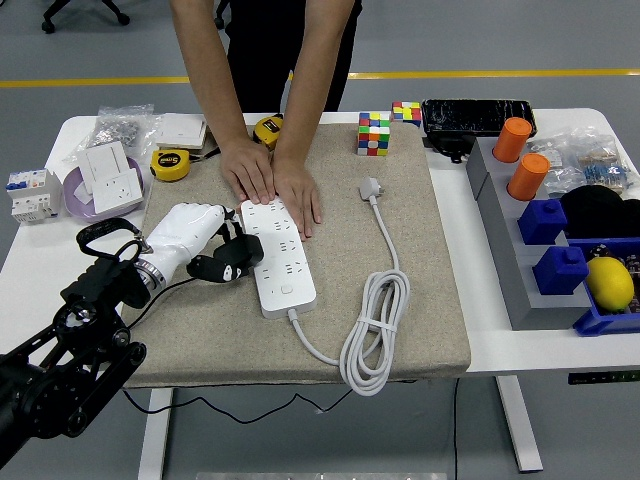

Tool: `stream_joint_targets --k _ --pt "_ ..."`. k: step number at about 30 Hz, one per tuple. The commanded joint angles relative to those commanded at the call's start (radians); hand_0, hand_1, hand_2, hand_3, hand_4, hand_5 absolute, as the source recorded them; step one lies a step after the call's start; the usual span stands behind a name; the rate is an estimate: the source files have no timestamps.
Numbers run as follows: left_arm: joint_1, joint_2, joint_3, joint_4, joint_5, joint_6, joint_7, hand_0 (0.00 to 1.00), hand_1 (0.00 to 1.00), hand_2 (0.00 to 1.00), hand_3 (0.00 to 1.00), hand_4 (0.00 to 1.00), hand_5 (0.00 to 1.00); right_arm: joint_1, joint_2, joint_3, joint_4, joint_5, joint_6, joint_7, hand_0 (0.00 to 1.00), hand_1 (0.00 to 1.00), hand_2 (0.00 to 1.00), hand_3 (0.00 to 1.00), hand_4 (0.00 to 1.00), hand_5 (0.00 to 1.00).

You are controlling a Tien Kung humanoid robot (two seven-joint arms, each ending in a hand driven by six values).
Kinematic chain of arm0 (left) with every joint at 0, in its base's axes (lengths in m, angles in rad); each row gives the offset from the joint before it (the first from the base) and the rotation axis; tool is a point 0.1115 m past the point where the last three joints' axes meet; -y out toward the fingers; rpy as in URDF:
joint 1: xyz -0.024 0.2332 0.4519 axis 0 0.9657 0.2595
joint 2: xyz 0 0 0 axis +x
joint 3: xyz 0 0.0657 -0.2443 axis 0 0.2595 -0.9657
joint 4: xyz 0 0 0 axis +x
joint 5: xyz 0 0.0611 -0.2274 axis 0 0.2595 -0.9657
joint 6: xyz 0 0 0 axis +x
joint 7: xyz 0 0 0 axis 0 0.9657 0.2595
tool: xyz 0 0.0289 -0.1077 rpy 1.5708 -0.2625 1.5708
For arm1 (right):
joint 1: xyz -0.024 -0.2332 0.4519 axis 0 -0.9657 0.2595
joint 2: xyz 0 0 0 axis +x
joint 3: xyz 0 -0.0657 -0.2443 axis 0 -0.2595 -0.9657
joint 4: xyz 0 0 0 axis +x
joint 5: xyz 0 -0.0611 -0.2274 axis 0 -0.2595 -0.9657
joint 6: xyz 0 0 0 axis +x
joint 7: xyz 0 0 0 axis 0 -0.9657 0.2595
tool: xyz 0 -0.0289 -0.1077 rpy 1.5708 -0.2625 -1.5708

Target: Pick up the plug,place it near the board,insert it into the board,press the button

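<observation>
My left hand [200,243] lies on the tan mat [420,300], against the left side of the white power strip [275,254]; fingers curled around a small black plug [228,262], which sits over a socket in the strip's left row, plugged in as far as I can tell; my right hand is out of view; a person's two hands [272,183] press flat on the strip's far end, side by side; the strip's own white cable [374,330] loops in a coil at the near right of the mat; its white plug [371,188] lies at the far end, right of the person's hands; two colour cubes [374,133] sit at the far edge of the mat; a yellow tape measure [170,164] lies at the far left of the mat.
</observation>
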Motion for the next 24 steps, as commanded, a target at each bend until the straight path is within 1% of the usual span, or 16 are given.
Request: stream_joint_targets --k 3,4,9,10,15,16,21,22,24 --pt "0.001 0.001 0.000 0.000 0.000 -0.010 0.002 0.713 0.789 0.729 0.621 0.798 0.061 -0.001 0.000 0.018 0.000 -0.011 0.014 0.000 0.856 0.718 0.717 0.701 0.998 0.639" --pt "0.001 0.001 0.000 -0.001 0.000 -0.013 0.002 0.810 0.908 0.846 0.801 0.889 0.108 -0.001 0.000 0.023 0.000 -0.013 0.016 0.001 0.931 0.736 0.721 0.728 0.998 0.662" --pt "0.001 0.002 0.000 -0.002 0.000 -0.021 0.005 0.810 0.908 0.846 0.801 0.889 0.108 -0.001 -0.001 0.042 0.000 -0.026 0.021 0.005 0.931 0.736 0.721 0.728 0.998 0.662" --pt "0.000 0.003 0.000 -0.003 0.000 -0.020 0.005 0.896 0.976 0.940 0.881 0.968 0.157 -0.001 -0.001 0.045 0.000 -0.026 0.020 0.006 0.970 0.746 0.721 0.737 0.998 0.684" --pt "-0.003 0.004 -0.001 -0.008 0.000 -0.025 0.006 0.896 0.976 0.940 0.881 0.968 0.157 0.002 -0.002 0.047 0.000 -0.024 0.021 0.007 0.970 0.746 0.721 0.737 0.998 0.684" --pt "-0.002 0.005 -0.002 -0.012 0.000 -0.028 0.006 0.898 0.984 0.950 0.897 0.998 0.201 0.002 -0.002 0.047 0.000 -0.022 0.020 0.009 0.978 0.747 0.722 0.737 0.998 0.675" --pt "0.003 0.008 -0.009 -0.036 0.000 -0.044 0.006 0.898 0.984 0.950 0.897 0.998 0.201 0.002 -0.001 0.047 0.000 -0.022 0.017 0.012 0.978 0.747 0.722 0.737 0.998 0.675" --pt "0.004 0.009 -0.011 -0.041 0.000 -0.048 0.007 0.909 0.990 0.960 0.917 0.998 0.300 0.002 -0.001 0.047 0.000 -0.021 0.017 0.012 0.975 0.745 0.721 0.736 0.998 0.671" --pt "0.009 0.010 -0.021 -0.060 0.000 -0.064 0.010 0.909 0.990 0.960 0.917 0.998 0.300 0.002 -0.001 0.045 0.000 -0.020 0.015 0.013 0.975 0.745 0.721 0.736 0.998 0.671"
